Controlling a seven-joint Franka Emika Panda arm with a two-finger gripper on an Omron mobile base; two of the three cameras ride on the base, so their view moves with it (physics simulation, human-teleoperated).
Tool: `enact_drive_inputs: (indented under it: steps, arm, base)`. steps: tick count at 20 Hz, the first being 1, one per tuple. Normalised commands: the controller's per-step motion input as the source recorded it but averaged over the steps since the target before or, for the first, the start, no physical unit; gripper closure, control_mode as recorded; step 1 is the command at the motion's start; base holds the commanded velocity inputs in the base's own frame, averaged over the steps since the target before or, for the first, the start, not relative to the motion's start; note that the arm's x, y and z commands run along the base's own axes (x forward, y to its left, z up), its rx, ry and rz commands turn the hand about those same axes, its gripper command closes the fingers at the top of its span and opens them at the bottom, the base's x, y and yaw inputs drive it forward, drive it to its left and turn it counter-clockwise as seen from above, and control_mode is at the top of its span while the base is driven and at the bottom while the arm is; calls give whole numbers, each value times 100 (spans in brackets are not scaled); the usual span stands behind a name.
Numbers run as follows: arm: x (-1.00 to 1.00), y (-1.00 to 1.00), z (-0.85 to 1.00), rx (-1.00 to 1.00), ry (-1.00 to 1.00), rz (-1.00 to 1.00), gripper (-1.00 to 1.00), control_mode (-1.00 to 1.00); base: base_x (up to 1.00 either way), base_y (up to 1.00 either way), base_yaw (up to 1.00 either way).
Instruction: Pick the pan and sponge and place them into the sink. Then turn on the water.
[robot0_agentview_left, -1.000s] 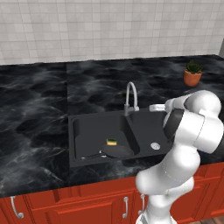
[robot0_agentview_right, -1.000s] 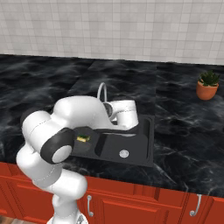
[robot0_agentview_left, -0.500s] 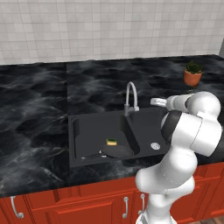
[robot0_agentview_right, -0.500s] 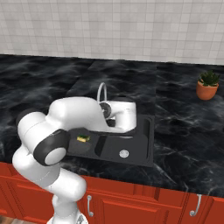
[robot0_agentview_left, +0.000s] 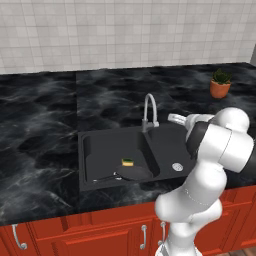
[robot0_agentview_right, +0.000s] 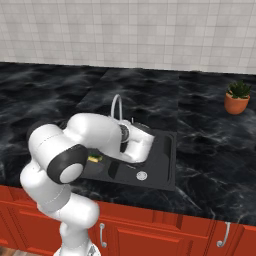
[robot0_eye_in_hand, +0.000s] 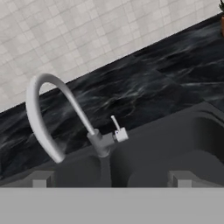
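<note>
one black double-basin sink (robot0_agentview_left: 95, 150) | left basin: one dark grey round pan (robot0_agentview_left: 132, 173), one yellow-green sponge (robot0_agentview_left: 128, 162) at its rim | silver arched faucet (robot0_eye_in_hand: 65, 118) lever seen from hand view | gripper (robot0_agentview_left: 174, 118) right of faucet, opening cannot be told | one potted plant (robot0_agentview_left: 220, 83)

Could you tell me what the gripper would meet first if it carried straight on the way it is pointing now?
Most likely the faucet: in the hand view its base and small lever sit just above the gripper. Depth is hard to judge.
</note>
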Motion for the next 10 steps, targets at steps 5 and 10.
enact_drive_inputs:
  steps: [5,10]
  arm:
    - [30,-56,0,12,1,38,-100,-100]
    - [32,-58,0,6,1,36,-100,-100]
  base:
    - [0,0,0]
    - [0,0,0]
